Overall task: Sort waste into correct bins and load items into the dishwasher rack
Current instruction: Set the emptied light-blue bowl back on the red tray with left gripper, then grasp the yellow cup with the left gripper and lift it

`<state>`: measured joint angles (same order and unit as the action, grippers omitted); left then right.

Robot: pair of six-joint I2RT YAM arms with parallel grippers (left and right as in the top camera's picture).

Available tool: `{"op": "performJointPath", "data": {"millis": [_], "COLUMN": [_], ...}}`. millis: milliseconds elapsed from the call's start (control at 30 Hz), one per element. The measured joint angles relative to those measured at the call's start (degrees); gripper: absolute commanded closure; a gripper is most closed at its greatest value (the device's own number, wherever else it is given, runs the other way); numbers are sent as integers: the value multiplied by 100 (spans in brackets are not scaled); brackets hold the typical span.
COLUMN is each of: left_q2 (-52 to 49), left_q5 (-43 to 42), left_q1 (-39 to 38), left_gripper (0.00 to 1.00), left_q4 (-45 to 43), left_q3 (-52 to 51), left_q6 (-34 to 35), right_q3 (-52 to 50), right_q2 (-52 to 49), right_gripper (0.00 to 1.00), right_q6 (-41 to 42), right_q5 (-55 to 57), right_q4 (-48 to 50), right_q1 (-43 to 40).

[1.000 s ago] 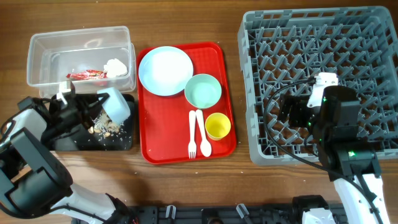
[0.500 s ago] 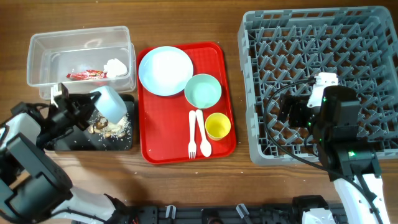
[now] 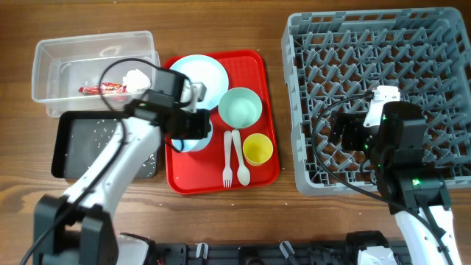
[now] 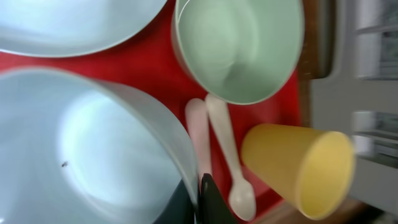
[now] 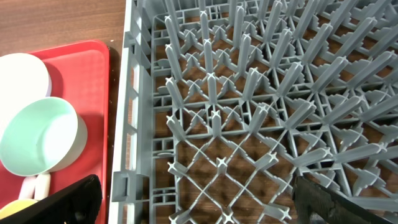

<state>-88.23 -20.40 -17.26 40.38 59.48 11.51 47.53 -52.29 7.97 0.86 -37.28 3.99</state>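
Left gripper pinches the blue bowl by its rim (mint bowl at its two o'clock); right gripper hangs, jaws spread, over the rack.

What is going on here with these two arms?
The left tool grips a blue bowl by its rim over the red tray, beside the plate. The right tool hangs open over the rack, which holds no dishes yet. The wrapper and tissue lie in the tub; the green bowl, cup, fork and spoon are on the red tray.
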Motion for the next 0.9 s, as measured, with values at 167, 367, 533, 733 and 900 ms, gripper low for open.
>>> {"op": "performJointPath", "data": {"millis": [167,367,533,733,900], "left_q2": [-490,-308,-352,-1126,-918], "left_q5": [560,-48,-46,354,151], "left_q1": [-446,-509,-1392,-1812,-1617], "left_gripper": [48,45,46,96,96], "left_q4": [-251,-398,-404,-400,-619], "left_q3": [0,289,330,332,341], "left_q6": [212,256,227,245,321], "right_q3": [0,0,0,0,0], "right_q2": [0,0,0,0,0], "right_gripper": [0,0,0,0,0], "right_q6": [0,0,0,0,105], "right_q5": [0,0,0,0,-63], "right_q4": [0,0,0,-85,-68], "right_q1": [0,0,0,0,0]}}
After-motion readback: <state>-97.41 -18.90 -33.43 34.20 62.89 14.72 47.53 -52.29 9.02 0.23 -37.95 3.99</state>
